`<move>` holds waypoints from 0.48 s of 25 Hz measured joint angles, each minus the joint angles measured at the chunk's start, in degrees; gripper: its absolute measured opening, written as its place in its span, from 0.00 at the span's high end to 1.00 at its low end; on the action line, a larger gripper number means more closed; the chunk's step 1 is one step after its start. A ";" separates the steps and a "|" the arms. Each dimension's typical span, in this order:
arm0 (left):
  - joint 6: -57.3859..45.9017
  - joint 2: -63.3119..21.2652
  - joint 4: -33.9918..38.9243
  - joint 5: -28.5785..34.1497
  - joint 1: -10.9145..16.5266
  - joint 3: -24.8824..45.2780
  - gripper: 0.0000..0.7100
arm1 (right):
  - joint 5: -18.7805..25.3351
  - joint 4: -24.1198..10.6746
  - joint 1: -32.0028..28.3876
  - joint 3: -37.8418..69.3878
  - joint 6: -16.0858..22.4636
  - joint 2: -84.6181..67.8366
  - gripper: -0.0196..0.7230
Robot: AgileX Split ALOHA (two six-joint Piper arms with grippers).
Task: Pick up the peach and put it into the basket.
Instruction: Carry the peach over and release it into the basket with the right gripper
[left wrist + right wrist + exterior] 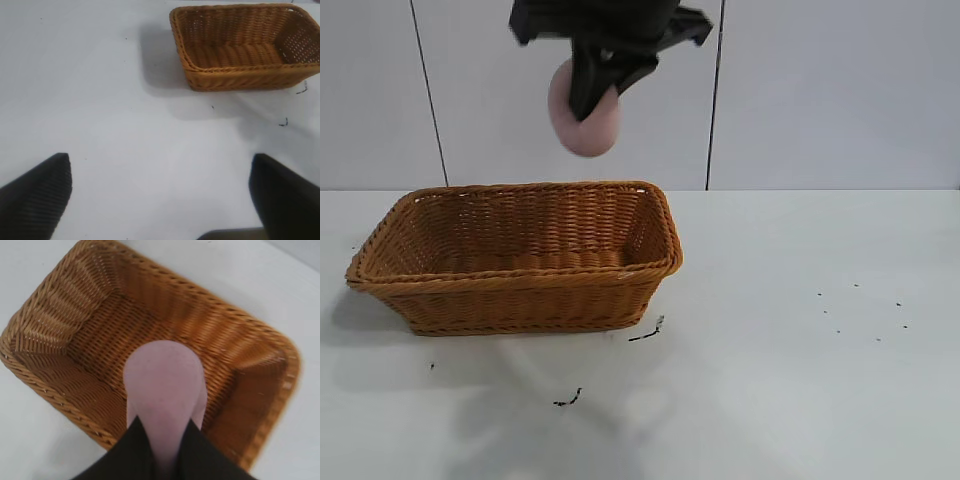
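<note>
My right gripper hangs high above the basket's right half and is shut on the pale pink peach. In the right wrist view the peach sits pinched between the two dark fingers of the gripper, with the open inside of the basket straight below it. The orange-brown wicker basket stands on the white table at the left and nothing shows inside it. My left gripper is open and holds nothing, high over bare table well away from the basket. It is out of the exterior view.
Small dark scraps lie on the table just in front of the basket, and tiny specks at the right. A pale panelled wall stands behind the table.
</note>
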 joint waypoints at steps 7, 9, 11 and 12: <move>0.00 0.00 0.00 0.00 0.00 0.00 0.02 | -1.06 -0.13 0.00 0.00 0.00 2.70 0.62; 0.00 0.00 0.00 0.00 0.00 0.00 0.02 | -1.61 -0.24 0.00 0.00 0.00 2.50 0.34; 0.00 0.00 0.00 0.00 0.00 0.00 0.02 | -1.61 -0.49 0.00 0.00 -0.05 2.32 0.14; 0.00 0.00 0.00 0.00 0.00 0.00 0.02 | -1.40 -0.64 0.00 0.00 -0.11 2.17 0.11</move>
